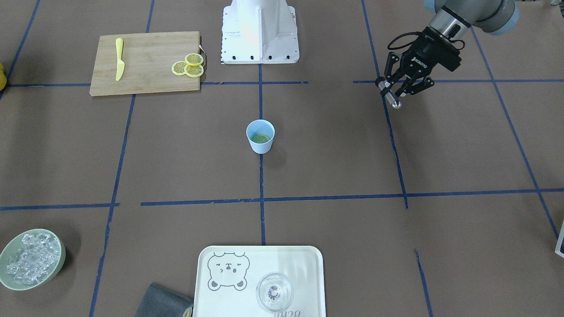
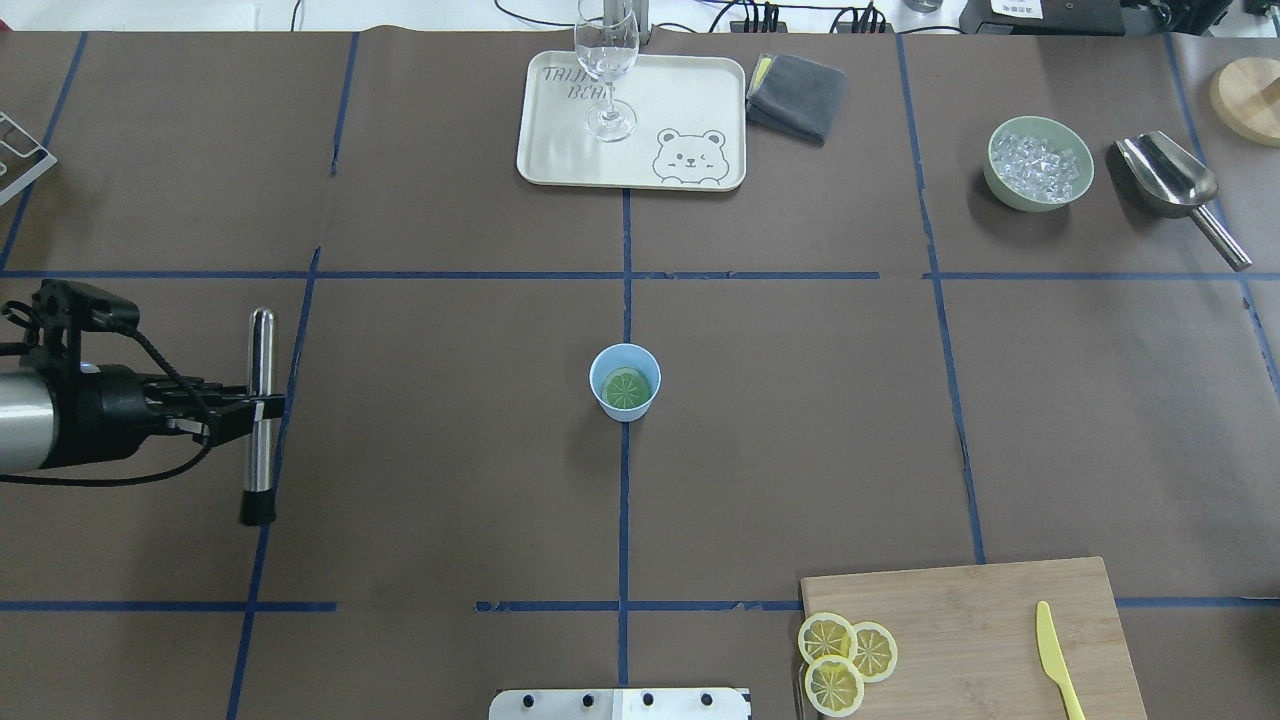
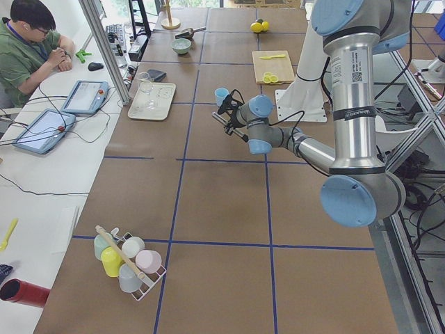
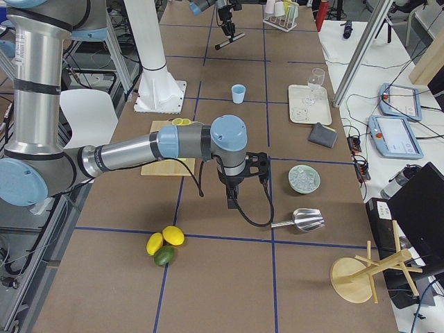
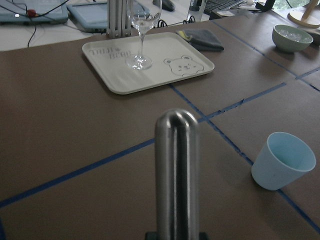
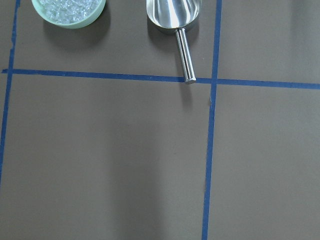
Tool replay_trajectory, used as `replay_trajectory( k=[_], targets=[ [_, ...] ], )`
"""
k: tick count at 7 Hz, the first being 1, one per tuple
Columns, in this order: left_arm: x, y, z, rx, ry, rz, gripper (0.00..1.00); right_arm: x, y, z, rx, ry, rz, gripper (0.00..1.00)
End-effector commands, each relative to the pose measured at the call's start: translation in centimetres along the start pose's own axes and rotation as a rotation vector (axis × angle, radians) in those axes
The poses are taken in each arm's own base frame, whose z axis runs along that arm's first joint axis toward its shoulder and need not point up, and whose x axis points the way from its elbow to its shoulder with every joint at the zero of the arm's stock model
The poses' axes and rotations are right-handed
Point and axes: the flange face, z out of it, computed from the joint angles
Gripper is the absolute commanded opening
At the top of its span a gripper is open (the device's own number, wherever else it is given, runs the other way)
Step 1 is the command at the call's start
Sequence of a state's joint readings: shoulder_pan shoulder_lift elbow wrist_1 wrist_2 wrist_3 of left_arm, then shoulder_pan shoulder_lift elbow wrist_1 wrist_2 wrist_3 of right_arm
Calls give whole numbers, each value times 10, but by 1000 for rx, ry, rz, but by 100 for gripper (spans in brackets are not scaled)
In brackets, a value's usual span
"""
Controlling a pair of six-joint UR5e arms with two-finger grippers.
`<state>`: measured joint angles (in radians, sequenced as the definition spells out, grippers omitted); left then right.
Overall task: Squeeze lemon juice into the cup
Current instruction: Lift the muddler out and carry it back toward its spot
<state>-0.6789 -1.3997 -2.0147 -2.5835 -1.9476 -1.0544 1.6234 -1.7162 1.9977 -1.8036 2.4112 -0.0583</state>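
Findings at time of observation.

1. The light-blue cup (image 1: 261, 148) stands upright at the middle of the table, on a blue tape line. Nothing touches it.
2. The lemon slice (image 1: 260, 138) lies flat in the bottom of the cup. Seen through the cup's mouth it looks greenish.
3. The left gripper (image 2: 262, 405) is on the robot's left side of the table, well apart from the cup. Its fingers are clamped on a steel muddler (image 2: 261, 350), gripped at mid-length and lying crosswise to them. The rounded steel end points toward the far side of the table and the black end toward the robot.
4. The left wrist view looks along the muddler, with the cup off to one side beyond it.
5. The right gripper (image 4: 231, 202) hangs pointing down over bare table paper, near the steel scoop (image 2: 1170, 175) and the pale-green bowl of ice (image 2: 993, 170). It shows only in the side view, with its fingers apart.
6. A bamboo cutting board (image 2: 980, 620) lies near the robot's right. Three more lemon slices (image 2: 845, 650) overlap at its edge, and a yellow toy knife (image 2: 1058, 660) lies on it, apart from them.
7. On the far side, a cream bear-print tray (image 2: 690, 90) carries an upright wine glass (image 2: 607, 60). A folded grey cloth (image 2: 795, 95) lies just beside the tray.
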Motion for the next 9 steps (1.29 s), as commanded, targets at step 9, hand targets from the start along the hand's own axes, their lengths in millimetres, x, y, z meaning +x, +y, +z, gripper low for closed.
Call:
replay_trajectory(
  k=[9],
  targets=[
    [-53,-77,114,-280,-721,-116,0,-10,-2,-11,25,4,-14,100]
  ],
)
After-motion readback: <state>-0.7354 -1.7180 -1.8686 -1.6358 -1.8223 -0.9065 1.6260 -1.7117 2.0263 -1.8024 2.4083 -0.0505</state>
